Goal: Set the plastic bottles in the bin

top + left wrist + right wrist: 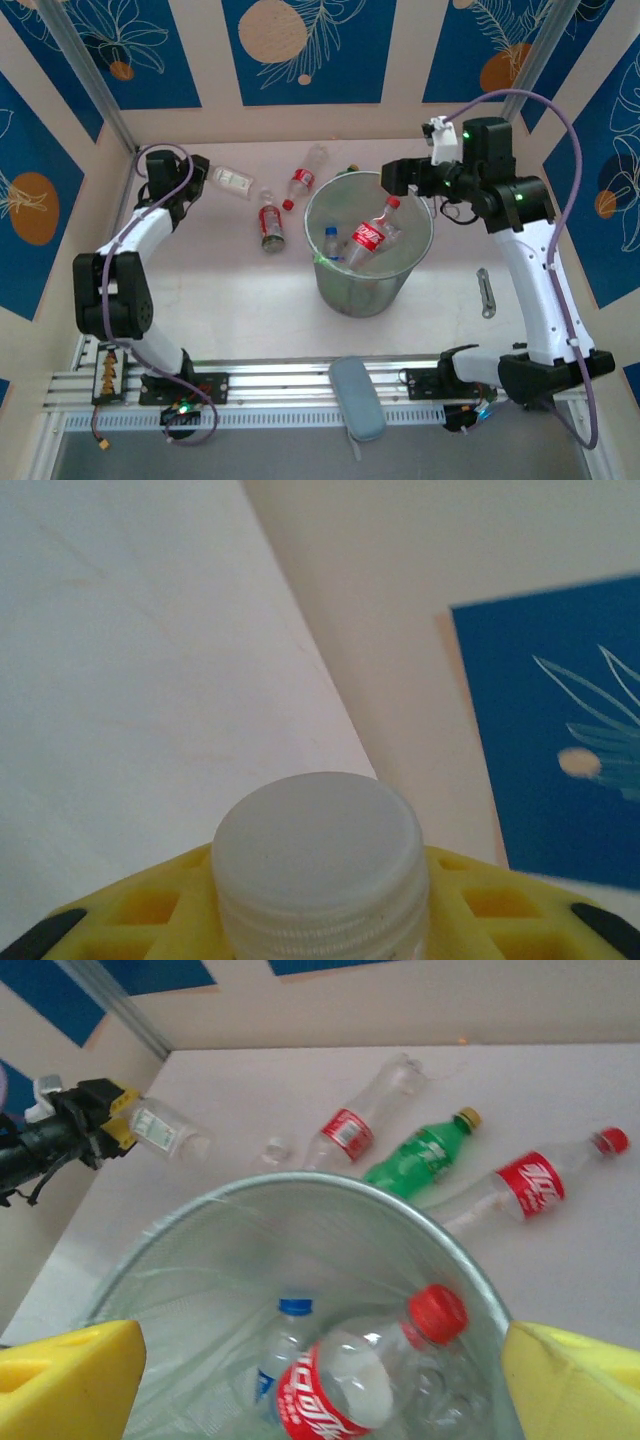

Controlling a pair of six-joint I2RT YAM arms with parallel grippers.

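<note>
The bin [368, 262] stands mid-table; inside lie a red-labelled, red-capped bottle [350, 1385] and a blue-capped one [285, 1345]. My right gripper [320, 1370] hangs open just above the bin's rim [330, 1192], nothing between its yellow fingers [70, 1375]. At the far left, my left gripper [195, 185] is shut on the neck of a clear, white-labelled bottle [232, 181]; its white cap [320, 855] sits between the yellow fingers [150, 900]. On the table lie two red-labelled bottles [270, 225] [305, 178]. Behind the bin lie a green bottle [420, 1150] and another red-labelled one [530, 1182].
A grey case [357, 397] lies at the near edge between the arm bases. A metal tool [486, 293] lies right of the bin. Beige walls with blue panels [305, 45] close in the table on three sides.
</note>
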